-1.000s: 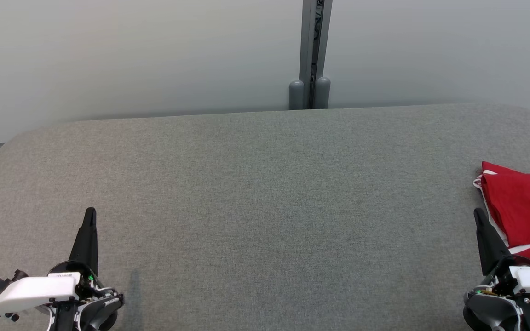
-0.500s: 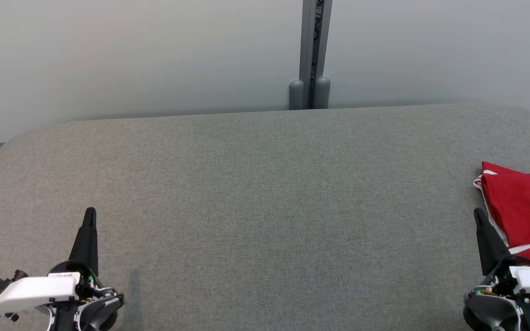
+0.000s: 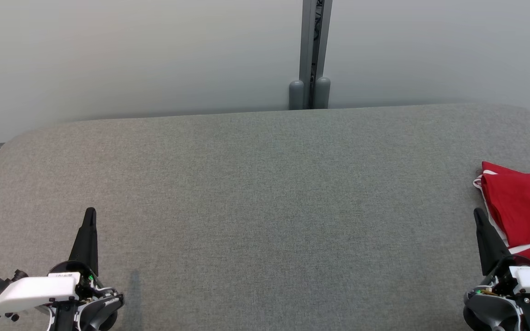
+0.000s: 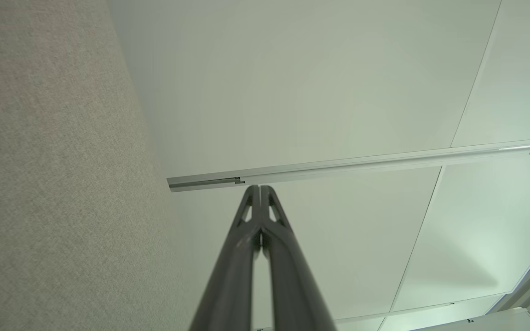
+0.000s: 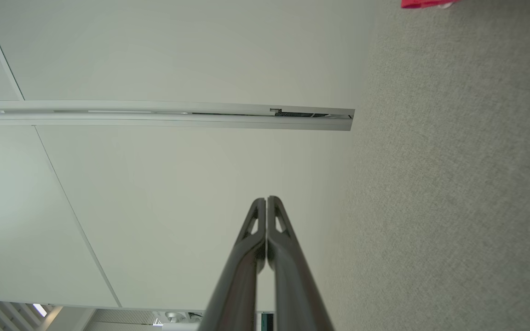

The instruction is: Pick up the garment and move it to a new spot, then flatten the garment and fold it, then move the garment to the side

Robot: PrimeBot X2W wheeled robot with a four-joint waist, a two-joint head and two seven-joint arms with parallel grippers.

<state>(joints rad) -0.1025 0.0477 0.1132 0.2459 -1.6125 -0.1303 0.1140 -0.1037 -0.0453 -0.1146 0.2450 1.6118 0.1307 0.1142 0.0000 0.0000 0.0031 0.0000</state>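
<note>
garment (image 3: 522, 207) folded, lying just beside clenched, empty right claw (image 3: 478, 213); left claw (image 3: 90, 212) clenched too; set-aside step apparently done, both arms already retracted.

Head view: red garment (image 3: 525, 207) cut by right edge; full extent and fold state unclear. Finger of right gripper (image 3: 478, 214) hides bit of garment's lower-left hem. Right wrist view: garment (image 5: 426, 3) mere sliver at top edge. Bodies of left gripper (image 3: 90, 212) and right gripper cropped by bottom edge. Table (image 3: 265, 184) near edge out of frame.
</note>
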